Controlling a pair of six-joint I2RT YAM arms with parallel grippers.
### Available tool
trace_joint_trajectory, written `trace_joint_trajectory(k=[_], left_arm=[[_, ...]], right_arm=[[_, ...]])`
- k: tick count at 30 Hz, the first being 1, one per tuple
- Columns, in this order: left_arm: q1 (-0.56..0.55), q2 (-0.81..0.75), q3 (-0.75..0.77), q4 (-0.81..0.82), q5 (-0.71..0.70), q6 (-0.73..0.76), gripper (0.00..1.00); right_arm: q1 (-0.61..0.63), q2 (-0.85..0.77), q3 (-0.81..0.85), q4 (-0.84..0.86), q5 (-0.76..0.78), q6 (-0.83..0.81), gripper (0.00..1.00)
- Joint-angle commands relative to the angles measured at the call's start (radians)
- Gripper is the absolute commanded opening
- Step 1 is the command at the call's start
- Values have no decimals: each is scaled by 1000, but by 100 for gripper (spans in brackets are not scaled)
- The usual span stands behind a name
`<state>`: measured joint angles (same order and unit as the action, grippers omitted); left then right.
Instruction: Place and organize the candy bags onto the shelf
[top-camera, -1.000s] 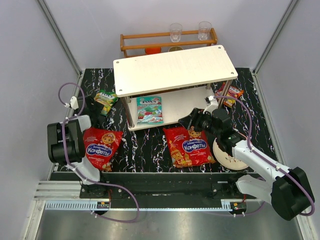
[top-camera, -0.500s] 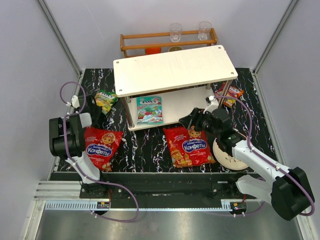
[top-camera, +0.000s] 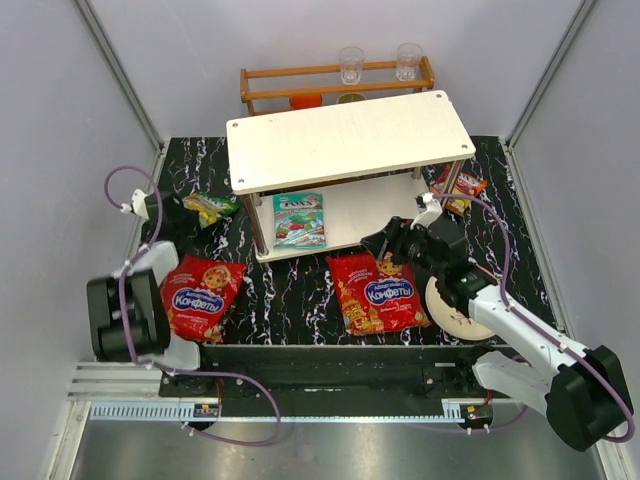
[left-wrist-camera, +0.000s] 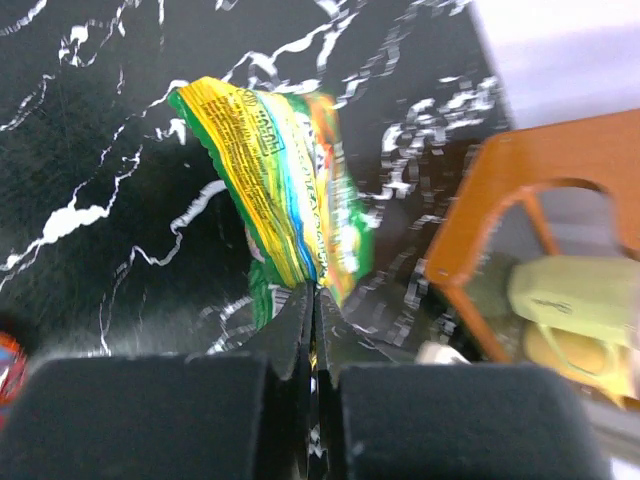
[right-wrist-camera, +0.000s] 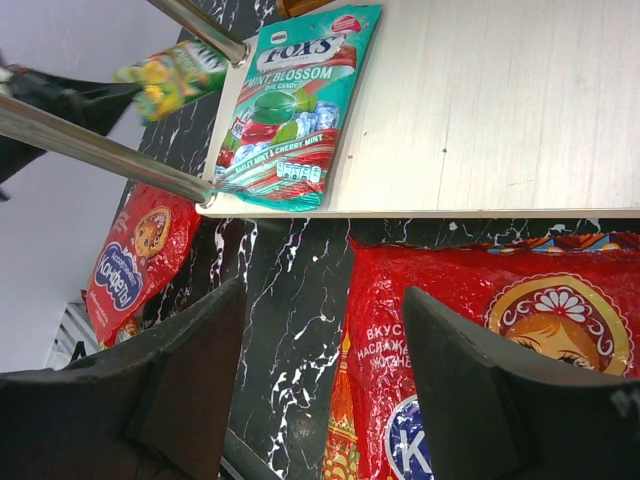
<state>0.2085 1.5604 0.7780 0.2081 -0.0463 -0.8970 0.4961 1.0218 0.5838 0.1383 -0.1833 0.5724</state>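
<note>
Left pincer (left-wrist-camera: 314, 395), green-yellow bag (left-wrist-camera: 285, 190) clamped at its tip

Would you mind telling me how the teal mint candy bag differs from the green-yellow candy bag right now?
The teal mint bag lies flat on the shelf, on its lower tier, untouched. The green-yellow bag is off the shelf, pinched at one end by the left gripper. The teal mint bag looks larger and smooth, while the green-yellow bag is smaller and bent. Both are small glossy candy packets.
</note>
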Motion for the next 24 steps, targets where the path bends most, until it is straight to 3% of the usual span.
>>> trace_joint_trajectory(k=[1,5,13,17,20,24], left_arm=[[3,-297,-89,8,19,-31,0],[2,-618,-218,-137,40,-39,0],[-3,-1150,-302,-518,144,-26,0],[-4,-1333,-261,-793,209,-7,0],[-84,-1379,-236,-935,168,-9,0],[-166,-1513,-289,-970,178,-78,0]], right_arm=[[-7,-35,10,-14,38,-14,72],[-5,-60,33,-63,62,-23,73],[-5,-127,67,-187,77,-25,72],[-5,-172,67,-242,82,-25,72],[-5,-207,62,-281,90,-22,72],[-5,-230,56,-336,53,-8,72]])
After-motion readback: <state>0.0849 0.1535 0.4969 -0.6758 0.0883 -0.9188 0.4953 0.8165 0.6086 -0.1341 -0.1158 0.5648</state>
